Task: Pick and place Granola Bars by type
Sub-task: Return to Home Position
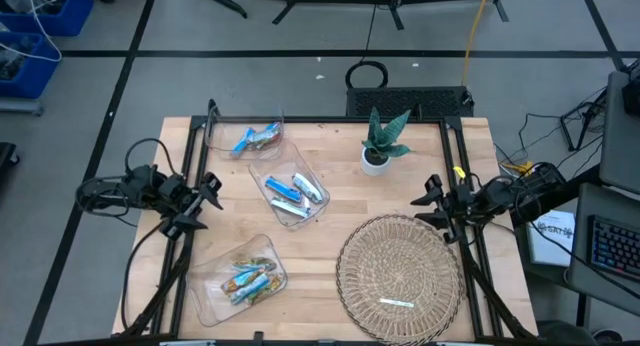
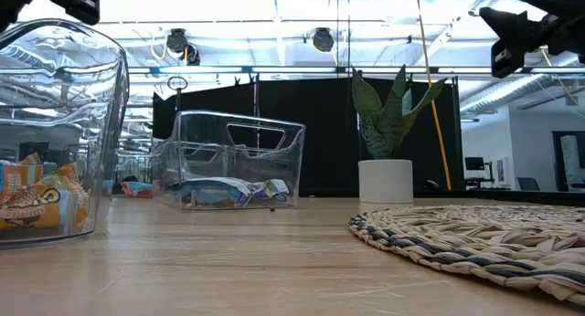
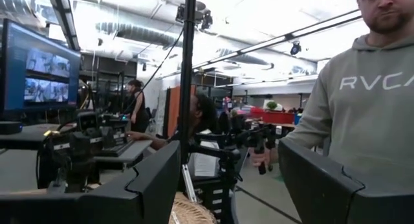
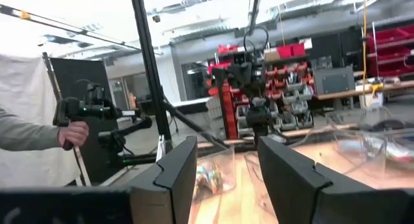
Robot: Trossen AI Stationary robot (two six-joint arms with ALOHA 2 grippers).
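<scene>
We see shiny wrapped granola bars [image 1: 290, 191] grouped by colour in three clear plastic bins [image 1: 222, 134], frame centre-left. One pale bar [image 1: 396, 303] lies on round wicker mat [image 1: 400, 251], lower right, unsorted. Left gripper [image 1: 205, 203] and right gripper [image 1: 428, 202] sit mid-left and mid-right, fingers spread, empty. We judge them clear of bins for homing.

Near bin [image 2: 82, 106] cut off by low view's left edge. I can't ID pale strip [image 1: 396, 303] on woven mat [image 1: 368, 268], too small.

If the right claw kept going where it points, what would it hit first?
Probably the left gripper, facing it across the table. The right gripper hangs high, so it likely passes over the middle bin; depth is uncertain.
</scene>
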